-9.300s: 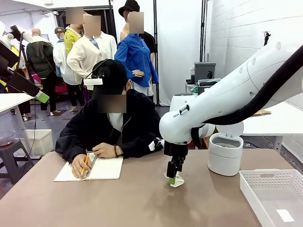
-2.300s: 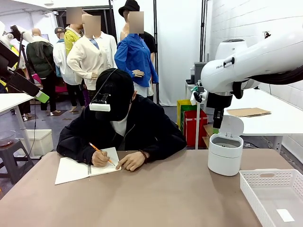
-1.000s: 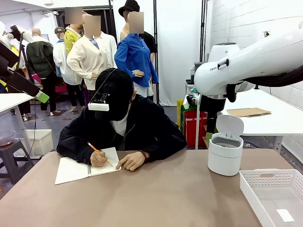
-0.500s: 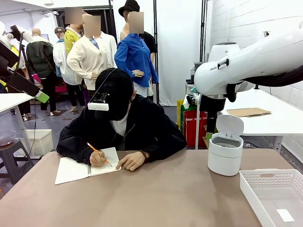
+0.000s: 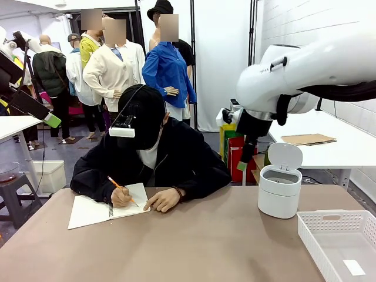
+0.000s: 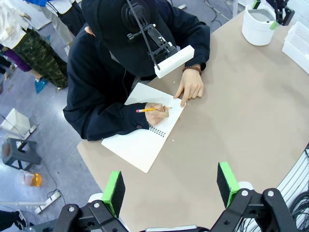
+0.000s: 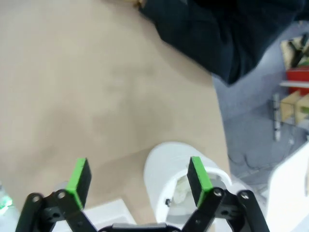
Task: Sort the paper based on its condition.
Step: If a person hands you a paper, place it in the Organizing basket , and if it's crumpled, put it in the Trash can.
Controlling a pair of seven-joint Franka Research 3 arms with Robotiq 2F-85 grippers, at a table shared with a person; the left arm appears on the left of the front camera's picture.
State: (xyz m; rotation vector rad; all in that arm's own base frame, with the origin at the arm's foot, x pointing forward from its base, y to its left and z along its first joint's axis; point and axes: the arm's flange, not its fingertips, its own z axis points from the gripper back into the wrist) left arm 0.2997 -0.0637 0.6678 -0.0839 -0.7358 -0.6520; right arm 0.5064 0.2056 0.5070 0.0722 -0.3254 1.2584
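Observation:
A crumpled white paper ball (image 7: pixel 182 190) lies inside the round white bin (image 7: pixel 166 169), seen from straight above in the right wrist view. My right gripper (image 7: pixel 139 175) hangs open and empty beside the bin. From the front, the right gripper (image 5: pixel 243 162) is tilted in the air just left of the bin (image 5: pixel 279 197), whose lid stands up. My left gripper (image 6: pixel 170 186) is open and empty, high above the table's left end. The person writes with a pencil in a spiral notebook (image 6: pixel 145 140).
A white slotted basket (image 5: pixel 329 220) stands at the table's right front, with a small flat white patch (image 5: pixel 353 267) on its floor. The person's hands (image 5: pixel 164 201) rest on the notebook (image 5: pixel 94 211) at the far left. The brown tabletop (image 5: pixel 194 241) lies bare between them.
My right arm has swung from above the bin to its left, tilting, with the gripper still open. Nine seconds ago it gripped a crumpled paper on the table. The person keeps writing.

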